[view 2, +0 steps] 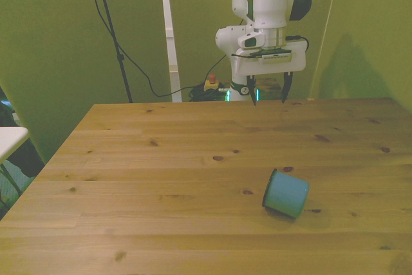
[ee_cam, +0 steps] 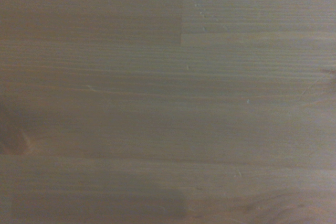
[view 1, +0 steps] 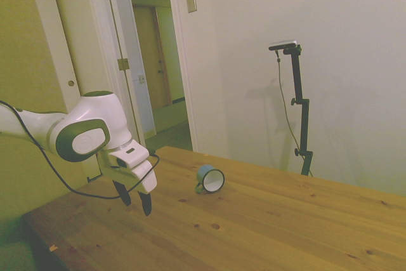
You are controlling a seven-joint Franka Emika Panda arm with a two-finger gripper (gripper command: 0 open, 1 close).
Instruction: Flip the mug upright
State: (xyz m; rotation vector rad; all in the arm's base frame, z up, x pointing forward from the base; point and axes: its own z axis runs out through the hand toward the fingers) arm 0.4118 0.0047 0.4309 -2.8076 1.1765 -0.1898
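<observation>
The small green-teal mug [view 1: 210, 179] lies on its side on the wooden table [view 1: 266, 220], its white inside facing the side camera. In the front view the mug [view 2: 286, 193] shows its outer wall and base, at the front view's right, toward the near edge. My gripper [view 1: 136, 200] hangs a little above the table well away from the mug, near the far edge in the front view, where the gripper [view 2: 268, 91] stands open with nothing between its dark fingers. The wrist view shows only bare wood [ee_cam: 168, 98].
An open doorway [view 1: 158, 61] and a white wall lie beyond the table in the side view. A black cable and a stand [view 2: 112, 37] hang behind the table's far edge at the front view's left.
</observation>
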